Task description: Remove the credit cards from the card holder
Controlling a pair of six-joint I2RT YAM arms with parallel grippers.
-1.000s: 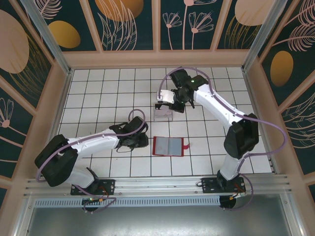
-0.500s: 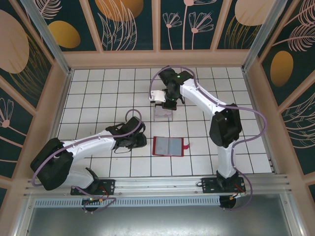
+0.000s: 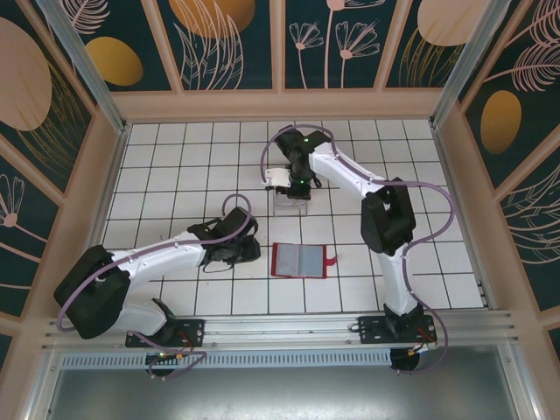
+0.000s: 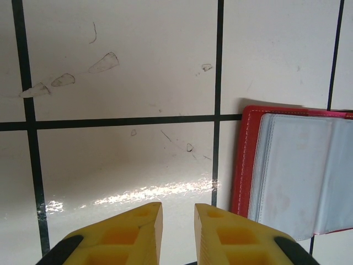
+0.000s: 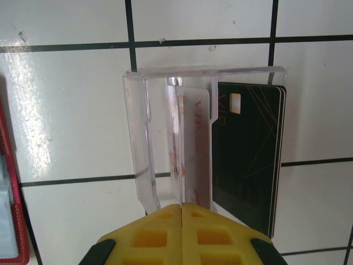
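Your right arm has folded in over the past second, its elbow swinging from the right side toward the middle. The right fingers [image 5: 182,212] now are over the right side of the clear plastic box [image 5: 142,138] on the white tiled desk [image 3: 175,175]. They are pressed flat together. A pale greyish card [image 5: 196,149] standing in the box reaches right up to them, and I cannot tell whether they pinch it. A black card with a gold chip [image 5: 248,160] lies beside it. The red folding card holder [image 3: 302,260] lies open and unmoved nearer the bases, its grey pockets looking emptied. Your left fingers [image 4: 177,212], a narrow gap apart and empty, have barely stirred just left of it. The unloading looks nearly done.
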